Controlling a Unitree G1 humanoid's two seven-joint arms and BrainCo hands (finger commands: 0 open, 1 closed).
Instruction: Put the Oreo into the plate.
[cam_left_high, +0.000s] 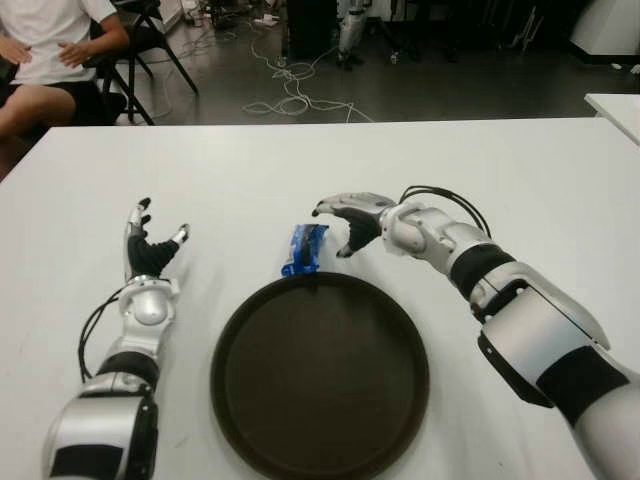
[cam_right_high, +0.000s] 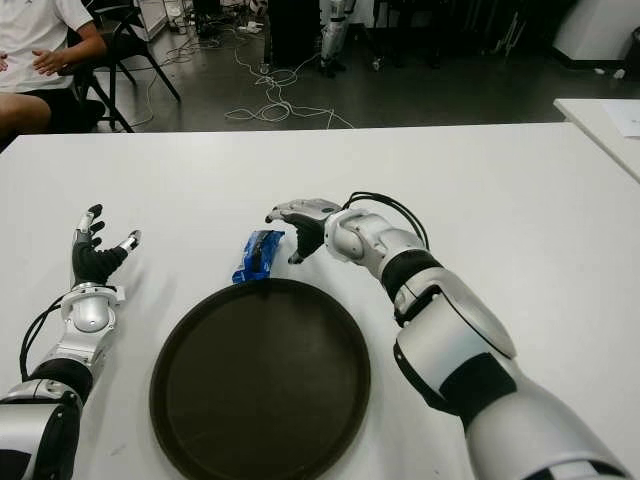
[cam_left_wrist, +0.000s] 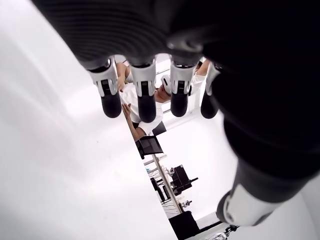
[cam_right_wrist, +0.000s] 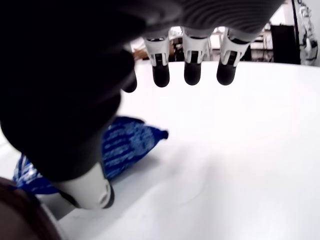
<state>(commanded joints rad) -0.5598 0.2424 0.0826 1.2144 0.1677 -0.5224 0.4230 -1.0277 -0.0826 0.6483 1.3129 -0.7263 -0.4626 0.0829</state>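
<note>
The Oreo (cam_left_high: 305, 249) lies on the counter (cam_left_high: 520, 170) at the plate's (cam_left_high: 320, 375) far rim, long axis near-to-far, just left of the empty, spread-fingered right robot hand (cam_left_high: 345, 222), the nearer one.

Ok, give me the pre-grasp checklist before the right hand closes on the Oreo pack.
1. Right hand open, holding nothing: ok, fingers spread beside the pack.
2. Blue Oreo pack on the white table, free to grasp: ok, nothing on it.
3. Thumb and fingers on opposite sides of the pack: cannot tell.
4. Dark round plate ready to receive: ok, nothing in it.
5. Pack off the plate: not ok, it touches or overlaps the far rim.
6. Left hand out of the way: ok, open, left of the plate.
</note>
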